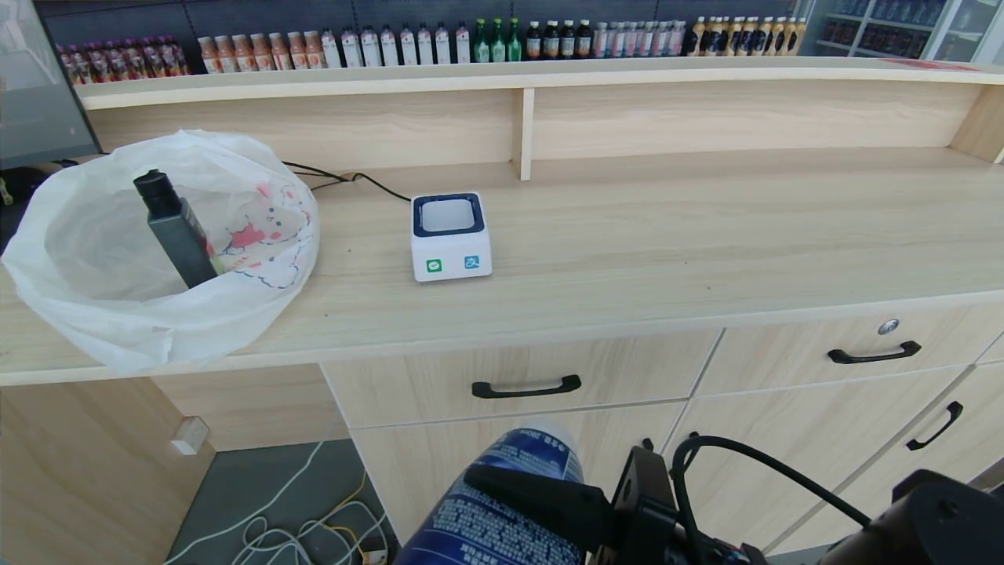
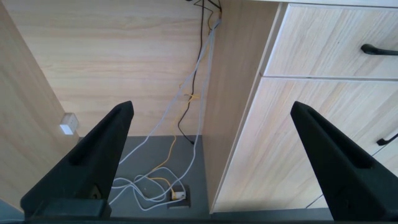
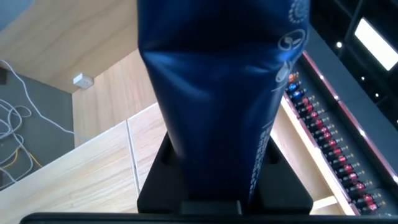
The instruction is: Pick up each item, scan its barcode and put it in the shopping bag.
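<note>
Nearest, at 6 o'clock below the desk (image 1: 667, 251) edge, the right fingers (image 1: 549, 494) clench a blue pouch (image 1: 486, 518). The left fingers (image 2: 93, 162) hang spread apart over floor cables (image 2: 155, 183). On the desk, the scanner (image 1: 451, 235) sits at 12 o'clock. The shopping bag (image 1: 118, 314), holding a dark bottle (image 1: 176, 227), is at 10.

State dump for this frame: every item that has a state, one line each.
shopping bag: open, on the counter, dark bottle inside
dark bottle: capped, tilted in the bag
scanner: upright on the counter, window uncovered
right gripper: shut on blue package
blue package: held below counter level
left gripper: open, empty
drawers: shut
</note>
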